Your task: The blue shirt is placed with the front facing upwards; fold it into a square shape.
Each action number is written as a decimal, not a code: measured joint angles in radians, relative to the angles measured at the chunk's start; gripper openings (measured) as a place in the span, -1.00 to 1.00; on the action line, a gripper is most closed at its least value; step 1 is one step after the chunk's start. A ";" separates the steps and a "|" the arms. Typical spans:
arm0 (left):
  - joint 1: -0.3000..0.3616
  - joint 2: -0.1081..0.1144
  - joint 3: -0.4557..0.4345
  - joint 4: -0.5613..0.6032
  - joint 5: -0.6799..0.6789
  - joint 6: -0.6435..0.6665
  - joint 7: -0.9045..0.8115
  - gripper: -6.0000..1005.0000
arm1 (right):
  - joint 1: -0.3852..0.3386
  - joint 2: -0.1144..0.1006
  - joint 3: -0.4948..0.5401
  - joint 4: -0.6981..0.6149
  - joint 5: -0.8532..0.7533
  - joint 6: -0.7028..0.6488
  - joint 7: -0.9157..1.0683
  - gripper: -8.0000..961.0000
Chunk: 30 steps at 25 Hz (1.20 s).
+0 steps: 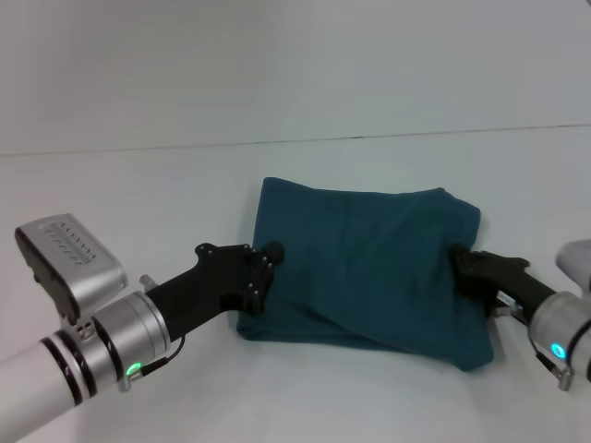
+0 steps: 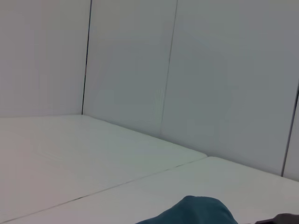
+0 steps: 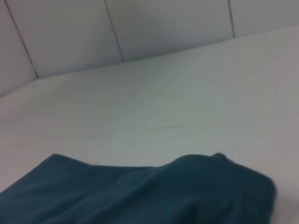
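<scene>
Left gripper (image 1: 268, 263) meets the left edge of the blue shirt (image 1: 365, 263); whether its fingers pinch the cloth cannot be told. The shirt lies mid-table (image 1: 138, 203) between both arms, folded into a rough rectangle, plain side up, lower edge uneven. Right gripper (image 1: 462, 263) touches the right edge, apparently gripping it, grip likewise unclear.

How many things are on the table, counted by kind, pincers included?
Blue shirt, folded: 1
Robot pincers: 2, left pincer at the shirt's left edge, right pincer at its right edge
Total: 3
</scene>
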 joint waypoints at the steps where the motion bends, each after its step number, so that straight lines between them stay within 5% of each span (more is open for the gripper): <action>1: 0.005 0.000 0.000 0.000 0.000 0.005 0.000 -0.99 | 0.010 0.000 -0.015 0.000 0.000 0.009 0.011 -0.93; 20: 0.028 0.000 0.001 -0.004 0.000 0.026 -0.001 -0.99 | 0.155 0.000 -0.143 -0.019 0.000 0.173 0.074 -0.93; 30: 0.053 0.000 -0.006 0.000 -0.002 0.059 0.006 -0.99 | 0.148 -0.004 -0.181 -0.080 -0.002 0.201 0.136 -0.93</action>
